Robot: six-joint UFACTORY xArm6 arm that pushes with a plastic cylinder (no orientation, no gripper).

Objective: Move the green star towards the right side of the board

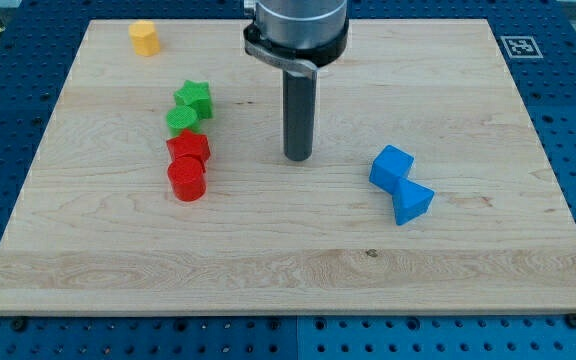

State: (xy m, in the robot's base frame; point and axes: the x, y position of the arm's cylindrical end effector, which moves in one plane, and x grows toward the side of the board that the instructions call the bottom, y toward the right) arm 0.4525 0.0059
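Note:
The green star (195, 98) sits on the wooden board (288, 250) at the upper left of centre. A green round block (181, 121) touches it just below. Under that are a red block (189, 148) and a red cylinder (186, 181), close together in a column. My tip (298, 157) rests on the board near the middle, to the right of this column and well apart from the green star.
A yellow block (145, 37) stands near the board's top left corner. Two blue blocks, a cube (392, 167) and a wedge-like one (412, 203), touch each other right of centre. A marker tag (520, 46) lies beyond the top right corner.

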